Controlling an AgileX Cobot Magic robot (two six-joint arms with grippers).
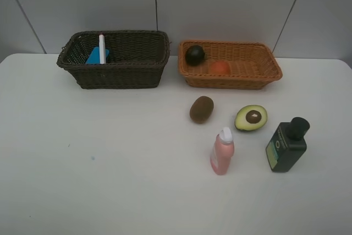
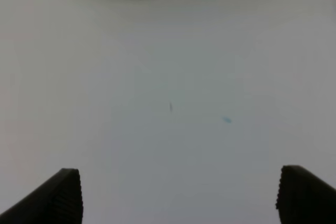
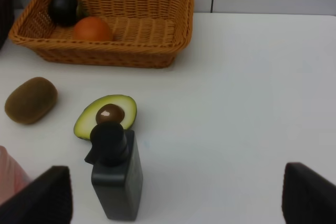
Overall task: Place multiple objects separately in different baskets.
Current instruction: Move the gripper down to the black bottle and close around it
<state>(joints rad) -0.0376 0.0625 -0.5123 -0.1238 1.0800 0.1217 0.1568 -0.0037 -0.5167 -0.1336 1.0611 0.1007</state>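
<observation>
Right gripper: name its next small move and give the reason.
Probably ease the right gripper forward and down around the dark green bottle: its jaws stand open, and the bottle stands upright just ahead of them, unsorted on the table.

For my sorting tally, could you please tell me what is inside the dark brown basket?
A white marker and a blue eraser block; the basket wall hides their lower parts.

This looks like a lab or robot test bench: a plain white tabletop (image 1: 110,180) stands against pale grey wall panels (image 1: 220,4) with dark seams, and on it sit a dark brown woven wicker basket (image 1: 115,75) and an orange-tan woven wicker basket (image 1: 231,81).
</observation>
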